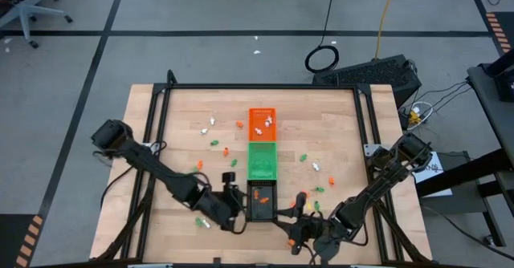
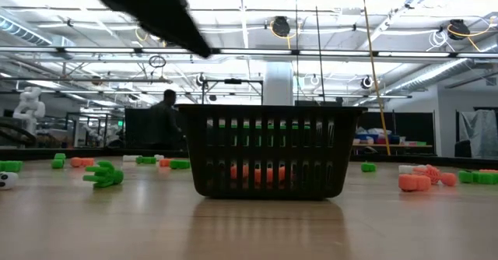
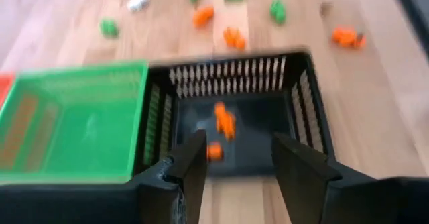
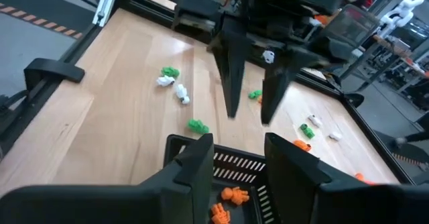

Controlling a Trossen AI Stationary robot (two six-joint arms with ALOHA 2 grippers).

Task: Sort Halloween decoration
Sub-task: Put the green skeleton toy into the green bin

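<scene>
Table (image 1: 177, 131): trinkets (image 1: 213, 142) scattered | left gripper (image 3: 234, 163), right gripper (image 4: 238, 160): parted, empty | room: person (image 2: 165, 120)

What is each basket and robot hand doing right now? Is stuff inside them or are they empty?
black tray: holds a few orange trinkets.
green tray: looks empty.
orange tray: holds some white bits.
left gripper: open, empty, beside the black tray.
right gripper: open, empty, beside the black tray.
loose trinkets: scattered on the table.
</scene>
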